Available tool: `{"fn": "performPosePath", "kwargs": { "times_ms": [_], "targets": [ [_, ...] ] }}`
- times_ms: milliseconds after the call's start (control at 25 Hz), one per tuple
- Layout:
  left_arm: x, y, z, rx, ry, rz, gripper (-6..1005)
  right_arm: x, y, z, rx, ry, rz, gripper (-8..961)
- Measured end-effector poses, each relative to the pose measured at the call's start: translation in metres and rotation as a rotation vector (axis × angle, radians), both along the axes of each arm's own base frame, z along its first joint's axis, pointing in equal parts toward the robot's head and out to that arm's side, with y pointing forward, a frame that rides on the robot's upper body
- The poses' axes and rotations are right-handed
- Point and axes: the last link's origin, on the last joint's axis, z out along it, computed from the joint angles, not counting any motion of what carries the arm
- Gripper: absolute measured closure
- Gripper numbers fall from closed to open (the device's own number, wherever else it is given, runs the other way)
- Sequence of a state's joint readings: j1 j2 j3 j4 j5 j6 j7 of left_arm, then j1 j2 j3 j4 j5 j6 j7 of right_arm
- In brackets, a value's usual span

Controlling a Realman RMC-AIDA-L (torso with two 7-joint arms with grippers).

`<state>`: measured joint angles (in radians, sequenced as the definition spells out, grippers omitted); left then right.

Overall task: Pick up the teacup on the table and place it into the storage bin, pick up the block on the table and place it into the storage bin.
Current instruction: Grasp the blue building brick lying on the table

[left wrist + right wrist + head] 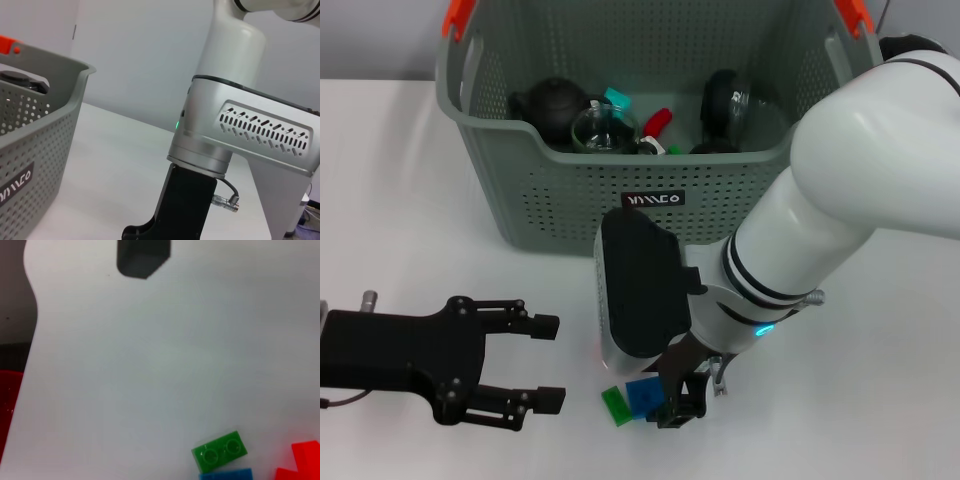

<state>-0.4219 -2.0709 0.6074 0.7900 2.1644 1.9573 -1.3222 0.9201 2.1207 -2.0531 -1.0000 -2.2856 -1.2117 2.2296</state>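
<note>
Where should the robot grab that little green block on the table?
Probably from straight above, pinching the two long flat sides of the green block. It lies flat, studs up, and the blue block touches or nearly touches one edge, so space there is tight. The right gripper already hangs just beside it.

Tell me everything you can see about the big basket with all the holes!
The storage bin is a large grey-green plastic basket with walls full of small round holes, orange handle tips at its top corners and a small black label on the front. It stands upright on the white table, at the far side. Inside lie a dark teapot, a clear glass piece and other small things. Neither gripper touches it.
</note>
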Motion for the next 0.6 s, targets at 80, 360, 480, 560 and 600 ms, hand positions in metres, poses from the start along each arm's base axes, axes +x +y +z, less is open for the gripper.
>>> {"fn": "performPosePath", "kwargs": {
  "times_ms": [80,360,480,560,600],
  "targets": [
    [0.0002,0.0002,0.0,0.0,0.0,-0.001,189,-0.0004,0.0,-0.0003,0.0,0.002,0.003,388],
    [0.0003,0.0004,0.0001,0.001,0.0,-0.001,189,0.003,0.0003,-0.0014,0.001,-0.005,0.001,389],
    [0.0005,0.0007,0.0002,0.001,-0.001,-0.002,189,0.0028,-0.0015,-0.0027,-0.005,-0.003,0.0,390],
    [0.0006,0.0008,0.0002,0.001,-0.001,-0.002,189,0.0028,-0.0021,-0.0031,-0.008,-0.003,0.0,391],
    [0.0007,0.0009,0.0002,0.001,-0.001,-0.002,189,0.003,-0.0024,-0.0033,-0.009,-0.004,0.001,392]
  ]
}}
